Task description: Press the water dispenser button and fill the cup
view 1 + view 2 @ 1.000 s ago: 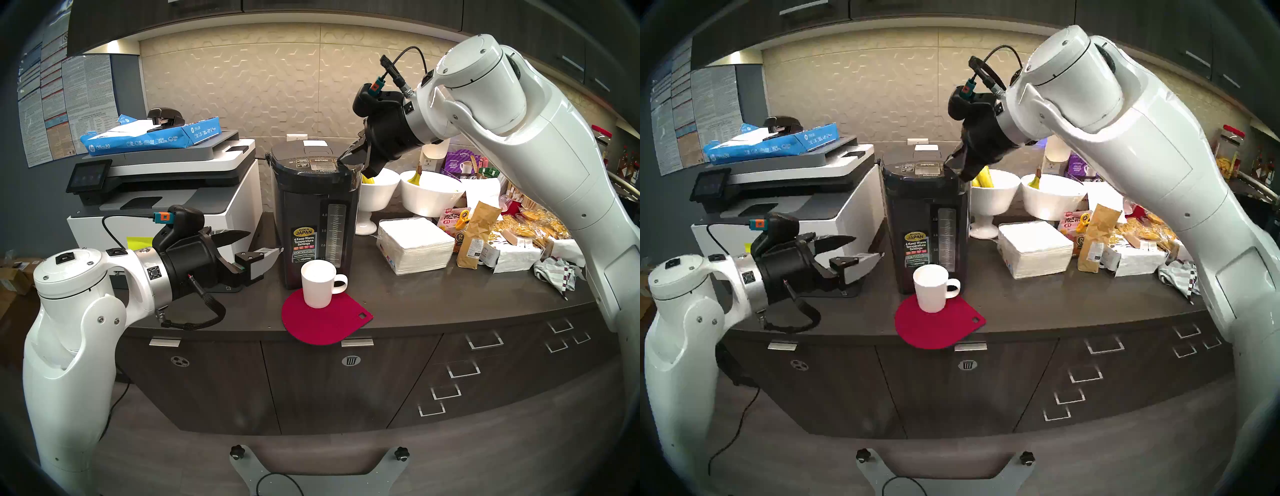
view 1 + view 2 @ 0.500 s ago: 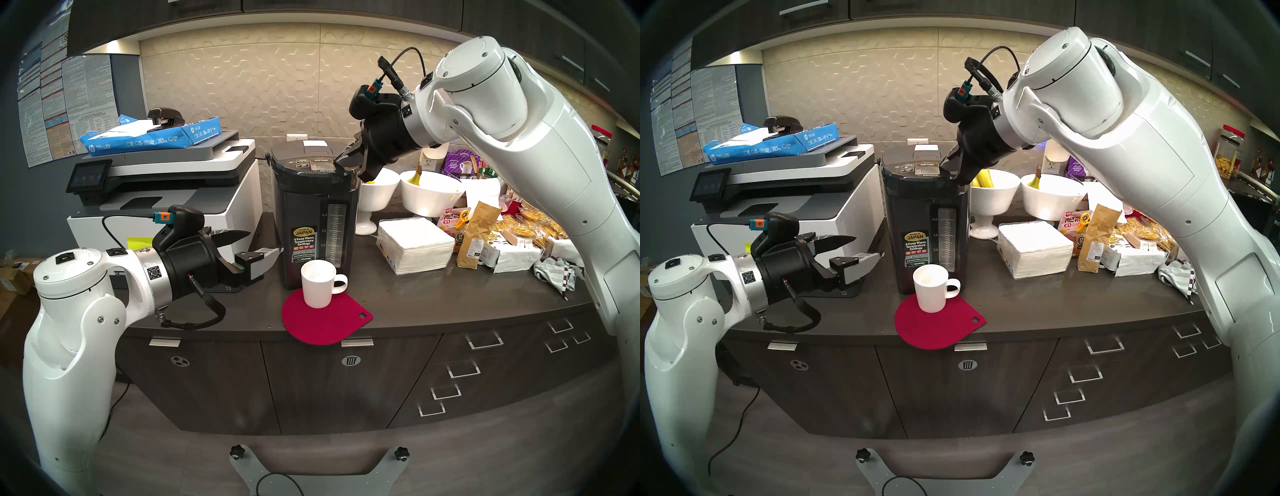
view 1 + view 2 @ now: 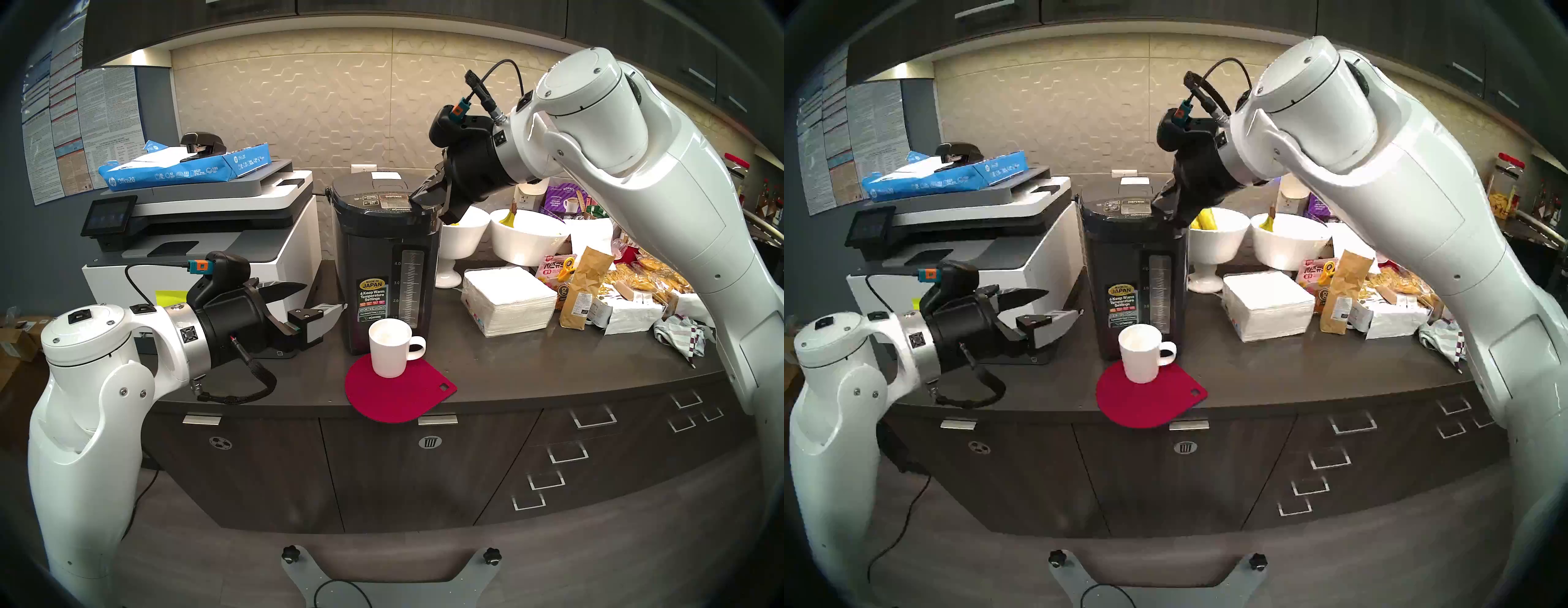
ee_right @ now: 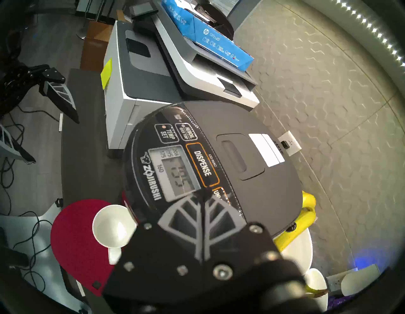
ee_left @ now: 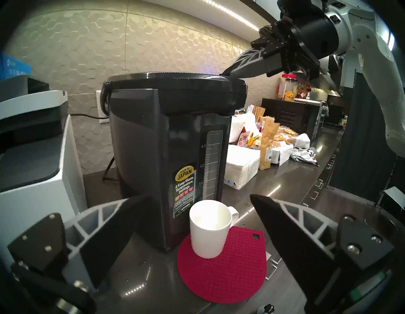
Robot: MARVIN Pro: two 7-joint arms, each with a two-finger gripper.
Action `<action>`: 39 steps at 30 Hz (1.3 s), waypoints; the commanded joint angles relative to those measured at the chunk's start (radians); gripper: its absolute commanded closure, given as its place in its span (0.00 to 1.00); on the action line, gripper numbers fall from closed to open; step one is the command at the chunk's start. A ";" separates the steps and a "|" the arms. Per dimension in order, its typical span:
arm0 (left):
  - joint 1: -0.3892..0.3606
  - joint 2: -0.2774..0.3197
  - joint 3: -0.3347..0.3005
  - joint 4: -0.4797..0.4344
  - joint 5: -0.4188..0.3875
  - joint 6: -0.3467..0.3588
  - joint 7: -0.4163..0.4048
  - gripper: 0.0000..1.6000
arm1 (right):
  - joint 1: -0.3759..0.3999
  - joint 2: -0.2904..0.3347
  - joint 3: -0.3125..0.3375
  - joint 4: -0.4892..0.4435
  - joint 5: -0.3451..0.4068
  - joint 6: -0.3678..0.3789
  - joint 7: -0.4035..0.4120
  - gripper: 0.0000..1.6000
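Right end effector (image 4: pixel 202 194), clenched and empty, tips over the dispenser (image 3: pixel 384 271) lid just short of the DISPENSE button (image 4: pixel 202 163), whose long axis runs on ahead. Cup (image 3: pixel 388 352) stands below; left end effector (image 3: pixel 316 299), released, is farther.

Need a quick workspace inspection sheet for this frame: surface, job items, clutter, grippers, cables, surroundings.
Surface: dark counter, no spill seen.
Job's things: water dispenser upright; DISPENSE button uncovered; white cup on a red mat at the dispenser's front, looks empty.
Clutter: napkin stack, two white bowls with bananas, brown bag, snack packs, cloth at right.
Grippers: right gripper shut, tip over the panel beside the display, short of the button; left gripper open, empty, left of the dispenser.
Cables: dispenser cord to a wall outlet; wrist leads on both arms.
Surroundings: printer with a blue paper ream; upper cabinets; drawers below.
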State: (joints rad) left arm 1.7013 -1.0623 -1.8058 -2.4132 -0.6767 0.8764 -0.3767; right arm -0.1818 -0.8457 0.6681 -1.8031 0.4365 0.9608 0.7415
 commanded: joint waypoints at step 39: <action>0.000 -0.002 -0.001 -0.015 0.000 -0.001 0.001 0.00 | -0.011 -0.065 0.004 0.034 0.015 -0.001 -0.058 1.00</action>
State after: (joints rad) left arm 1.7014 -1.0623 -1.8058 -2.4133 -0.6767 0.8764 -0.3767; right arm -0.1897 -0.9083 0.6693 -1.7819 0.4596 0.9622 0.7021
